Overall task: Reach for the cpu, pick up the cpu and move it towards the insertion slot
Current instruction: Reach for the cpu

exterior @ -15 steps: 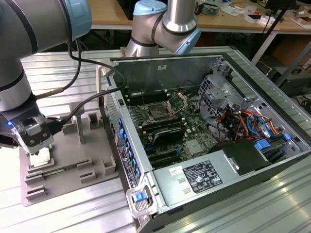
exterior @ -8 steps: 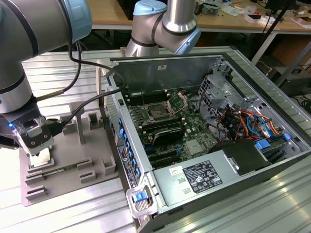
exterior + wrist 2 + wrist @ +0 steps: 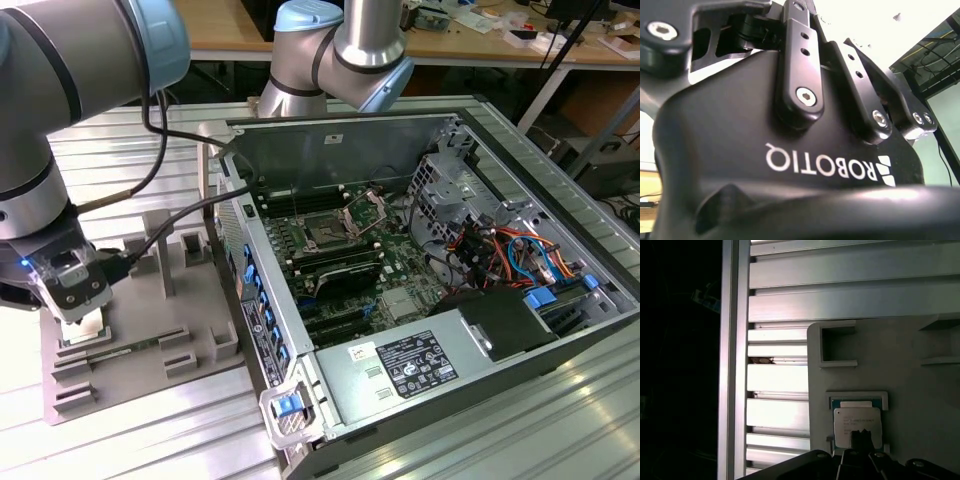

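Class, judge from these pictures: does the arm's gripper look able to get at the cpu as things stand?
Probably yes. In the first wrist view the cpu lies uncovered in its grey frame on the grey fixture plate, the gripper sits close over it, and nothing stands between them.

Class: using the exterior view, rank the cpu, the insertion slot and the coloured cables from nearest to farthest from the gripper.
1. cpu, right beneath the gripper.
2. insertion slot, mid-motherboard.
3. cables, at the exterior view's right.
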Action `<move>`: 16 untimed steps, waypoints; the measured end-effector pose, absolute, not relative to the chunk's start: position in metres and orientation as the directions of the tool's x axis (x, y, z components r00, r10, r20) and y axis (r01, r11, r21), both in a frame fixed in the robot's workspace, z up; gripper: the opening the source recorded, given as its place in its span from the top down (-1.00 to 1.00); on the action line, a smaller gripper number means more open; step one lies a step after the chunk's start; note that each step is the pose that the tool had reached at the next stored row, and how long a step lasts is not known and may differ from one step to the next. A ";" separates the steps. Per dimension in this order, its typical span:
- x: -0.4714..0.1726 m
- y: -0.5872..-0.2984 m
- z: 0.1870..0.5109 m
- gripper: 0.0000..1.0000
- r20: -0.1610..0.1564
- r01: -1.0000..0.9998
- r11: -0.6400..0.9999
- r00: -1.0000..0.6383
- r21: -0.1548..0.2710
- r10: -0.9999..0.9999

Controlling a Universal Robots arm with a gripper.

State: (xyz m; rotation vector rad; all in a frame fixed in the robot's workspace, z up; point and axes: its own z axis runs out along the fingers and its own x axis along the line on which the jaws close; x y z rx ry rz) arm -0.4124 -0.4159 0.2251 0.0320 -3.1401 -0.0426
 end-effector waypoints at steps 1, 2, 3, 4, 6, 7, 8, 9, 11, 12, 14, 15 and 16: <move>-0.412 -0.416 0.225 0.79 0.001 -0.020 0.999 -1.000 0.027 -0.020; -0.412 -0.416 0.224 0.79 0.001 -0.020 0.999 -1.000 0.027 -0.020; -0.412 -0.416 0.224 0.79 0.001 -0.020 0.999 -1.000 0.027 -0.020; -0.412 -0.416 0.223 0.79 0.001 -0.020 0.999 -1.000 0.027 -0.020; -0.412 -0.416 0.222 0.79 0.001 -0.020 0.999 -1.000 0.027 -0.020; -0.412 -0.416 0.222 0.79 0.001 -0.020 0.999 -1.000 0.027 -0.020; -0.412 -0.416 0.222 0.79 0.001 -0.020 0.999 -1.000 0.027 -0.020; -0.412 -0.416 0.221 0.79 0.001 -0.020 0.999 -1.000 0.027 -0.020; -0.412 -0.416 0.221 0.79 0.001 -0.020 0.999 -1.000 0.027 -0.020; -0.412 -0.416 0.220 0.79 0.001 -0.020 0.999 -1.000 0.027 -0.020; -0.412 -0.416 0.220 0.17 0.001 -0.020 0.999 -1.000 0.027 -0.020; -0.412 -0.416 0.220 -0.07 0.001 -0.020 0.999 -1.000 0.027 -0.020; -0.412 -0.416 0.220 -0.20 0.001 -0.020 0.999 -1.000 0.027 -0.020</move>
